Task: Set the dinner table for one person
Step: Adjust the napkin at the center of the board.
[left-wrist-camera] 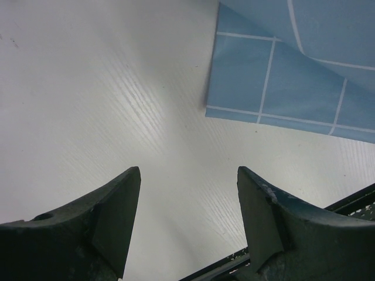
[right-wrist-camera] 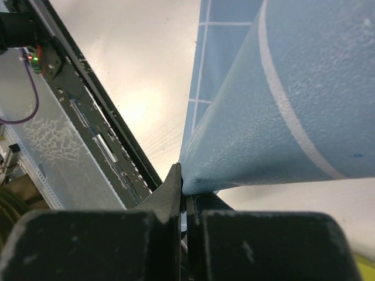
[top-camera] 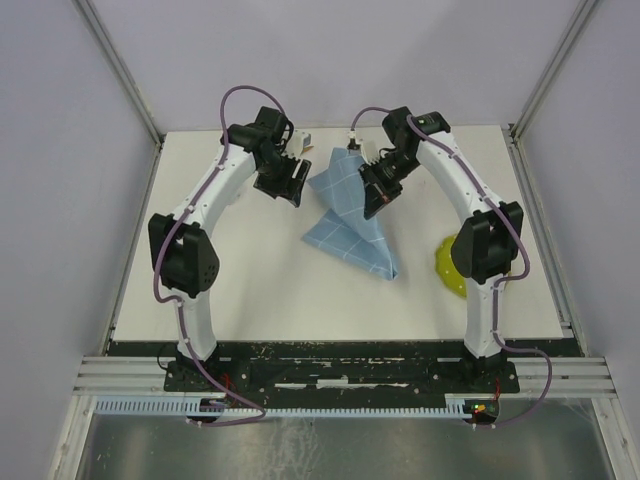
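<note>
The off-white tabletop point(top-camera: 250, 290) lies under everything, running from the arm bases to the far wall. The light-blue, white-gridded cloth point(top-camera: 350, 235) rests on its middle.

Left of the cloth, just beside its far left corner, the left hand point(top-camera: 283, 180) hangs over bare tabletop. In its wrist view the left hand point(left-wrist-camera: 187, 172) has its two dark fingers point(left-wrist-camera: 117, 205) spread wide with nothing between them, only the pale wood-grain surface showing in the gap. The cloth point(left-wrist-camera: 293, 76) fills the upper right of that view, apart from the fingers.

The cloth itself is partly lifted. Its near part lies flat and pointed toward the arm bases, while its far part rises in a fold.

At the cloth's far right edge is the right hand point(top-camera: 380, 195). In the wrist view the right hand point(right-wrist-camera: 183, 175) is pressed closed, its fingers pinching a bunched corner of the cloth point(right-wrist-camera: 293, 105), which fans up and away from the grip.

Right of the cloth and well apart from it, a yellow-green disc point(top-camera: 447, 265) lies on the tabletop. It is perhaps a plate, but the right arm hides much of it.
</note>
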Available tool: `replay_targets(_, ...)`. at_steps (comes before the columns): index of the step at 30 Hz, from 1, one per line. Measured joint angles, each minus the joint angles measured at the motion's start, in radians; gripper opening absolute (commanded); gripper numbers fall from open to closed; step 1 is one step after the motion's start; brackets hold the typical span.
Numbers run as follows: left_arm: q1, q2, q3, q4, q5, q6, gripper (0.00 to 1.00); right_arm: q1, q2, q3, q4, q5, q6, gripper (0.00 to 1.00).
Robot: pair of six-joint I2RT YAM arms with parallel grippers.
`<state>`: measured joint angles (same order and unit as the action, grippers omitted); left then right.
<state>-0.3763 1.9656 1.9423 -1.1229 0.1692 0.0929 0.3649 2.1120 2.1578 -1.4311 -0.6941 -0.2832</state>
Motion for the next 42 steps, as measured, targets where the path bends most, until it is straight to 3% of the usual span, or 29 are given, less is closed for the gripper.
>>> replay_targets(7, 0.000, 0.006, 0.011, -0.002, 0.005, 0.000, 0.73, -0.042, -0.012, -0.189, 0.087, 0.124, 0.045, 0.02)
replay_targets(18, 0.000, 0.046, 0.064, -0.005, 0.043, 0.000, 0.73, -0.275, -0.125, -0.346, 0.170, 0.284, 0.119, 0.02)
replay_targets(20, 0.000, 0.056, 0.074, -0.005, 0.051, 0.000, 0.73, -0.290, -0.131, -0.356, 0.180, 0.314, 0.124, 0.10)
replay_targets(22, 0.000, 0.067, 0.082, -0.005, 0.055, 0.000, 0.73, -0.288, -0.128, -0.358, 0.186, 0.335, 0.134, 0.27)
replay_targets(27, 0.000, 0.078, 0.088, -0.006, 0.069, 0.000, 0.73, -0.275, -0.058, -0.326, 0.183, 0.368, 0.153, 0.38)
replay_targets(33, 0.000, 0.079, 0.088, -0.007, 0.070, 0.000, 0.73, -0.274, 0.115, -0.188, 0.180, 0.503, 0.187, 0.38)
replay_targets(42, 0.000, 0.079, 0.088, -0.007, 0.071, 0.000, 0.73, -0.309, 0.206, -0.018, 0.184, 0.647, 0.238, 0.37)
